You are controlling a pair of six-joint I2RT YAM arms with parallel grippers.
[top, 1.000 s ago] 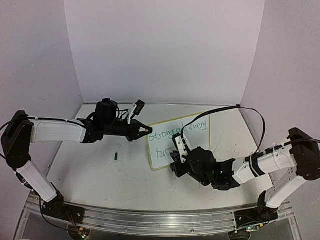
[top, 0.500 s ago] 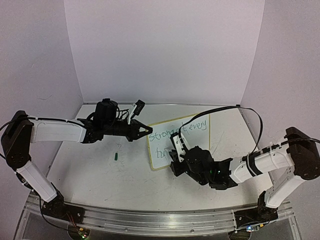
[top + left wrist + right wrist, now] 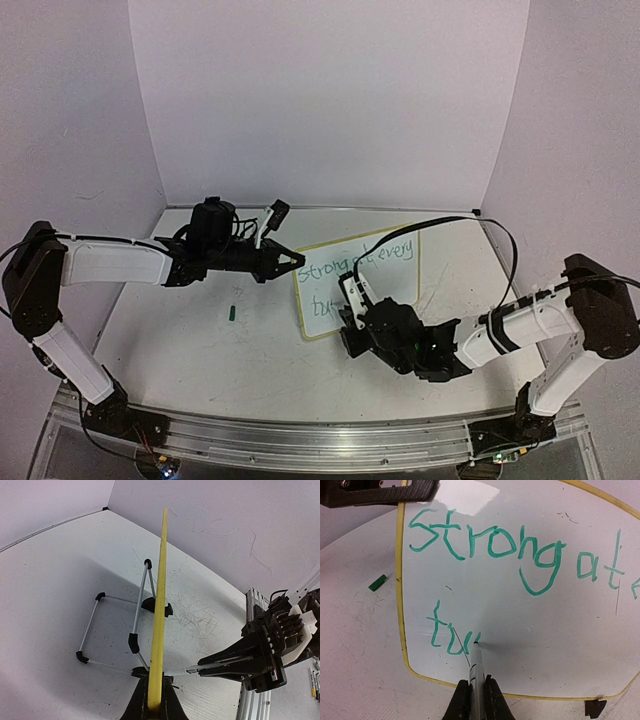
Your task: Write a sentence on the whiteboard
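On a scuffed white worktop (image 3: 200, 350), the left claw (image 3: 293, 260) is reaching in from the side and clamping shut on the left edge of the whiteboard (image 3: 390, 282). In the left wrist view its two fingers are squeezing the thin pale-yellow frame, which shows edge-on. The board is standing right of centre on the worktop, toward the back wall. It is leaning on a folding wire stand (image 3: 137, 615) with black-tipped legs spread out behind it.

In front of the board, the right claw (image 3: 476, 696) is closing tightly around a thin marker (image 3: 476, 672). The tip is pressing against the white surface low on the board's left half. The sentence (image 3: 487, 542) is appearing in green handwriting. "Strong at every" is running across the upper line, and the lower line is reading "tu" so far, with the marker tip sitting at the end of the last stroke.

One small black clip foot (image 3: 594, 707) is showing under the board's lower right corner in the right wrist view. A small green cap (image 3: 232, 312) is lying on the worktop left of the board and well apart from it, below the left arm.
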